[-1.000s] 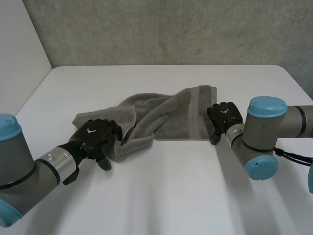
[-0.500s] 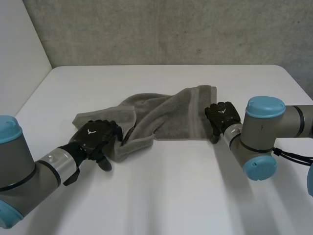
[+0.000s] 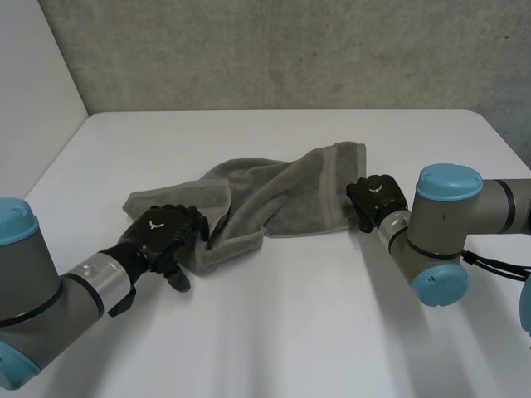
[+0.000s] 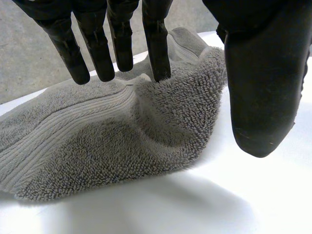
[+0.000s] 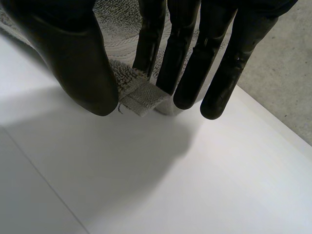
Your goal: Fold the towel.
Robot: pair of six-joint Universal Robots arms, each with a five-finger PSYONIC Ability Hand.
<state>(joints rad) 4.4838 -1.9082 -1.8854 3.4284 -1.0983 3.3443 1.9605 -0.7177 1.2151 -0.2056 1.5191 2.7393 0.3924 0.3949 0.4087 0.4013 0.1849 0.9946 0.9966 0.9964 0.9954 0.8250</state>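
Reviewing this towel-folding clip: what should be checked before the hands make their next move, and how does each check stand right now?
1. The towel spread flat: not ok, it lies bunched and twisted.
2. The left hand on the towel's near left edge: ok.
3. Its grip: not ok, fingers straight with tips on the pile, thumb off beside it.
4. The right hand at the near right corner: ok.
5. Its hold on that corner: ok.
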